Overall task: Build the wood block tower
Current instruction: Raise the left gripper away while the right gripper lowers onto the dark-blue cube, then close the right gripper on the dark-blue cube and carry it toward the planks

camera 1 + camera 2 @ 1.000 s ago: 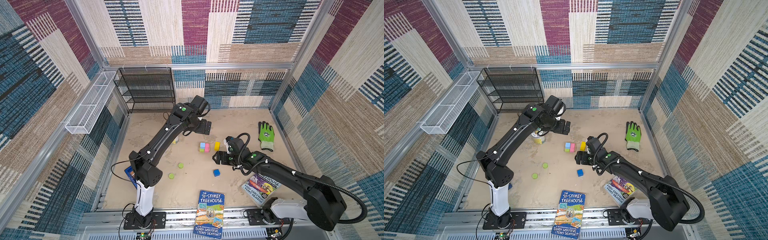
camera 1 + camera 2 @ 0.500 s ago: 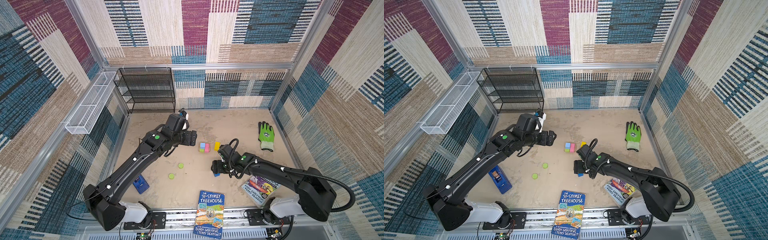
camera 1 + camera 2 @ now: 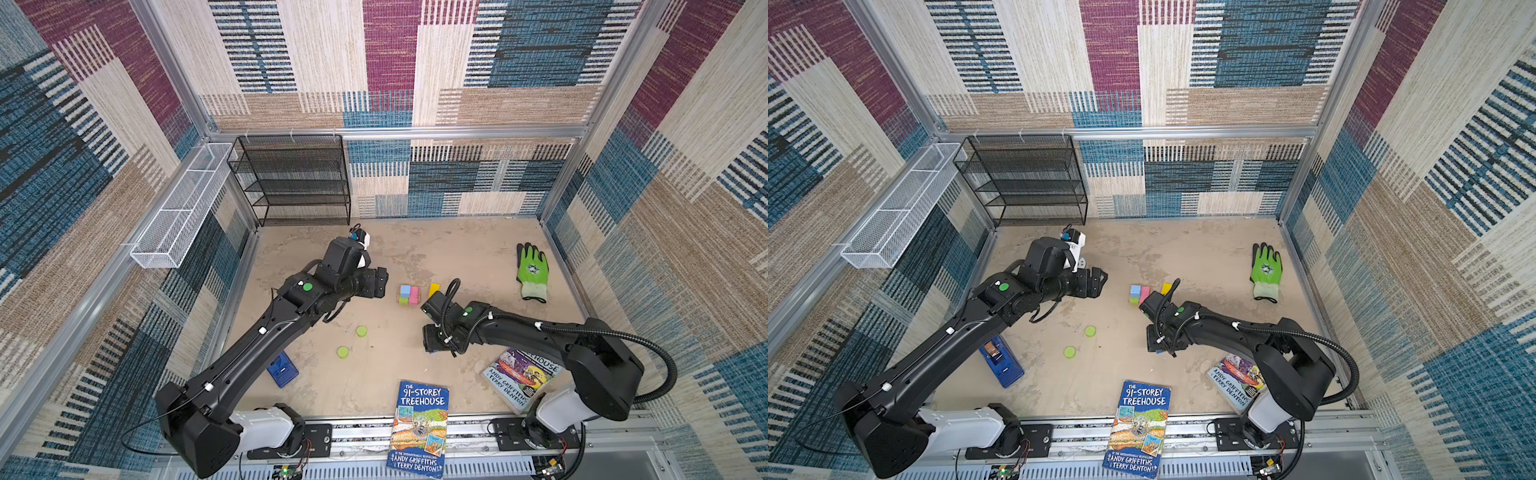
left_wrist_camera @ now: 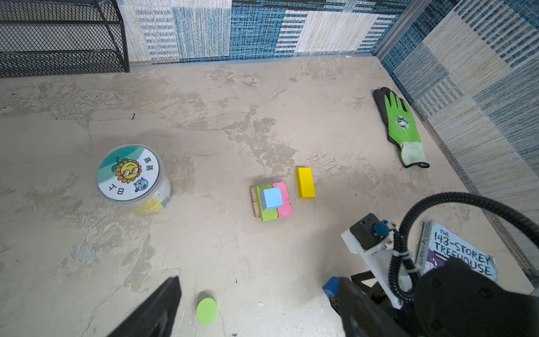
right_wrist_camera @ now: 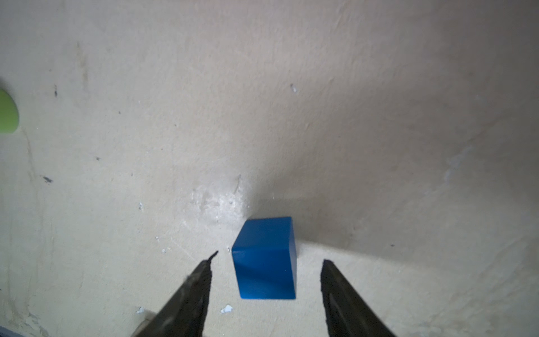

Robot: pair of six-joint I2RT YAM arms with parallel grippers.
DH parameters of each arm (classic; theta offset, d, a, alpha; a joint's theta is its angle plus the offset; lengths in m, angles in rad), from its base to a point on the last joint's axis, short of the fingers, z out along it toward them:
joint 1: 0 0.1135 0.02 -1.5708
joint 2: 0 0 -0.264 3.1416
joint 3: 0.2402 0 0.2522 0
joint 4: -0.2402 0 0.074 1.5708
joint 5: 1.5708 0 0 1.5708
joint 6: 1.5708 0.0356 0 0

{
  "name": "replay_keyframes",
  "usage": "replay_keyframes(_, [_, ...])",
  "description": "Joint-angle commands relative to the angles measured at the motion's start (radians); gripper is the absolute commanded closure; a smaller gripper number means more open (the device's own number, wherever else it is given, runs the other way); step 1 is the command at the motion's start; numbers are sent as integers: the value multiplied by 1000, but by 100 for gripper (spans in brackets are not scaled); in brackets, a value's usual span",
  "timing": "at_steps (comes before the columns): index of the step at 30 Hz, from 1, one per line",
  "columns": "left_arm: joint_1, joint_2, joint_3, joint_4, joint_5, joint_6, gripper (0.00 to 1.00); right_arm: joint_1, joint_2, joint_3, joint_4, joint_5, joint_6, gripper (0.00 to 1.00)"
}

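Blue cube (image 5: 264,259): the dark one, flat on the counter (image 5: 291,102), lower middle in both top views and mostly hidden under the right gripper there.
Right gripper (image 5: 269,258): jaws part-way in, one on each side of the cube with a gap showing on both sides, so nothing's held yet.
Left gripper (image 3: 380,283): spread wide and empty, left of the tower and clear of it.
Tower (image 4: 272,201): about mid-frame in both top views. It's a lime oblong (image 4: 267,214) and pink oblong (image 4: 284,208) on tan bars (image 4: 254,201), with the light-blue cube (image 4: 271,198) on top, mostly over the lime.
Step in hand: looks like the grab on the dark cube.
Doing it well: I'd centre it first, since it sits a bit nearer one jaw. Get the pads flat on two opposite faces and low down. It looks slightly twisted against the jaws, so a small wrist turn should stop it spinning. Then lift straight up.
Cube heading: no real long axis, resting on one face with the top level.
Tower axis: lime and pink run parallel, touching along their long sides, roughly up-down in the top views.
Yellow oblong (image 4: 305,183): flat just right of the tower, parallel to those two, not touching.
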Motion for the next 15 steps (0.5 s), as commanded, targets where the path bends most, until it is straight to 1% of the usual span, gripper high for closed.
replay_keyframes(1, [5,-8,-10,20,-15,-8,12,6,20,20,-30,22,0,43])
replay_keyframes(4, [10,-10,-18,19,-14,-8,12,12,41,38,-40,21,0,45])
replay_keyframes(15, [23,-21,-34,28,2,-9,12,31,82,65,-80,24,11,59])
